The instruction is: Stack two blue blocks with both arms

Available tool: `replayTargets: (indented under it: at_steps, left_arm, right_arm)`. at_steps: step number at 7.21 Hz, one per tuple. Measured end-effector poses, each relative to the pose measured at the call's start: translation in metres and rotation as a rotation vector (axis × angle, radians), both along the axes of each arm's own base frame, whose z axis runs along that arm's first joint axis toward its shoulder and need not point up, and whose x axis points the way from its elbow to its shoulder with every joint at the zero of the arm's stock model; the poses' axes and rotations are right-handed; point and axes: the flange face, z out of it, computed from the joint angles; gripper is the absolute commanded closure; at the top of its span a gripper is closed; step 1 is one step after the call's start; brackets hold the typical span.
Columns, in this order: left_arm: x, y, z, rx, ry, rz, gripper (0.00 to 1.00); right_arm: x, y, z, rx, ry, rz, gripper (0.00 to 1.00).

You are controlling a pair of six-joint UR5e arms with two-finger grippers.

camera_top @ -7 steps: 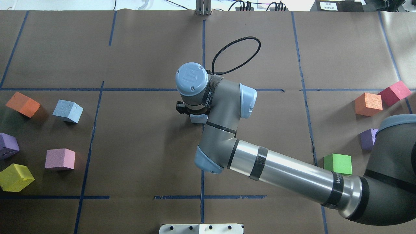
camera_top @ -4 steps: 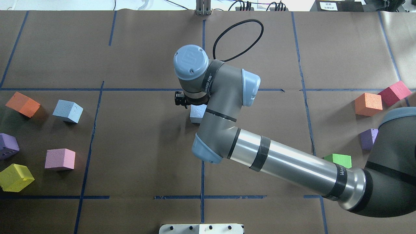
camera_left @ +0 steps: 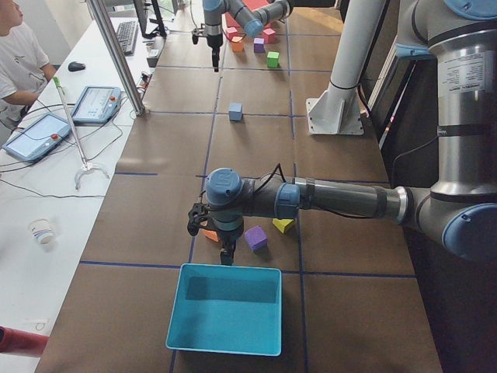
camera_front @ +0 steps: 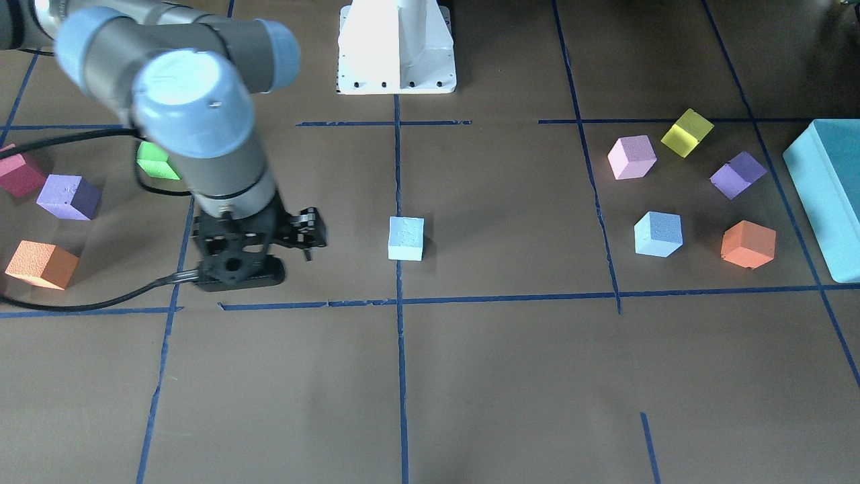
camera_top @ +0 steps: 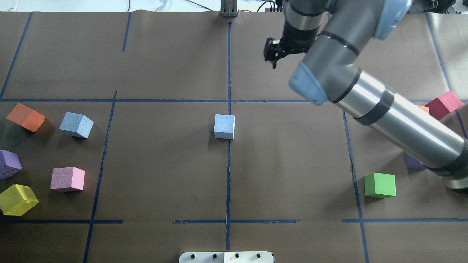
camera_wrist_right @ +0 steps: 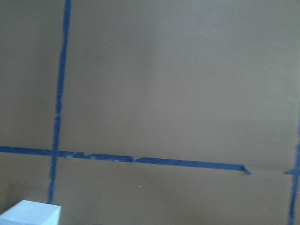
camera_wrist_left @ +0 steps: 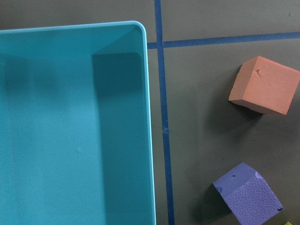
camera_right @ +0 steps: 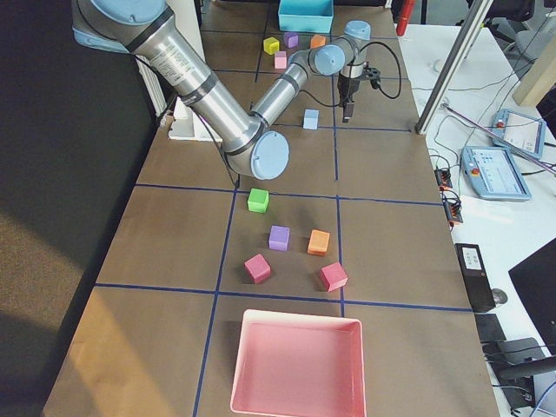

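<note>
One pale blue block (camera_top: 223, 126) stands alone on the centre tape line, also in the front view (camera_front: 406, 238). The second blue block (camera_top: 76, 125) sits among the coloured cubes on the robot's left (camera_front: 658, 234). My right gripper (camera_top: 273, 61) hangs raised over bare table, far and to the right of the centre block; it is empty and looks open. My left gripper (camera_left: 227, 255) shows only in the exterior left view, above the near edge of the teal bin (camera_left: 225, 318); I cannot tell its state. The left wrist view shows no fingers.
Orange (camera_top: 25, 117), purple (camera_top: 9, 163), pink (camera_top: 67, 179) and yellow (camera_top: 17, 199) cubes lie around the left blue block. A green cube (camera_top: 380, 185) and a red cube (camera_top: 443, 104) lie on the right. A pink tray (camera_right: 297, 365) stands at the right end, a white pedestal (camera_front: 396, 47) at the base.
My right gripper has risen off the centre blue block and swung away to the far right. The block stays on the tape line, now fully uncovered.
</note>
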Motion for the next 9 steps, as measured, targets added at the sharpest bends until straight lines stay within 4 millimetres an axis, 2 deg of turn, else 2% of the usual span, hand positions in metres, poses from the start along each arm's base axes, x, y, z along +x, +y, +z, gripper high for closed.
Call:
replayTargets:
  at_steps: [1, 2, 3, 4, 5, 6, 7, 8, 9]
  left_arm:
    - [0.002, -0.016, -0.019, 0.048, 0.006, 0.001, 0.0]
    - [0.008, -0.03, -0.036, 0.07, 0.013, -0.007, 0.0]
    - [0.021, -0.044, -0.057, 0.061, 0.031, -0.031, 0.0]
    - [0.044, -0.055, -0.081, 0.061, 0.059, -0.036, 0.0]
    - [0.079, -0.06, -0.109, 0.079, 0.083, -0.002, 0.0]
    - [0.124, -0.056, -0.13, 0.07, 0.101, 0.036, 0.0]
    - [0.164, -0.049, -0.142, 0.051, 0.097, 0.047, 0.0]
    - [0.202, -0.044, -0.144, 0.049, 0.073, 0.028, 0.0]
    - [0.241, -0.039, -0.138, 0.058, 0.064, 0.012, 0.0]
  right_arm:
    - [0.08, -0.01, 0.05, 0.058, 0.018, -0.055, 0.0]
    - [0.152, -0.005, 0.102, 0.105, 0.03, -0.114, 0.0]
    - [0.221, 0.011, 0.161, 0.136, 0.027, -0.176, 0.0]
    - [0.281, 0.035, 0.22, 0.151, 0.023, -0.226, 0.0]
    - [0.333, 0.07, 0.279, 0.152, 0.018, -0.262, 0.0]
    - [0.37, 0.114, 0.332, 0.142, 0.01, -0.272, 0.0]
    - [0.387, 0.153, 0.365, 0.126, 0.006, -0.246, 0.0]
    - [0.393, 0.171, 0.376, 0.107, 0.007, -0.193, 0.0]
    - [0.395, 0.176, 0.379, 0.095, 0.007, -0.154, 0.0]
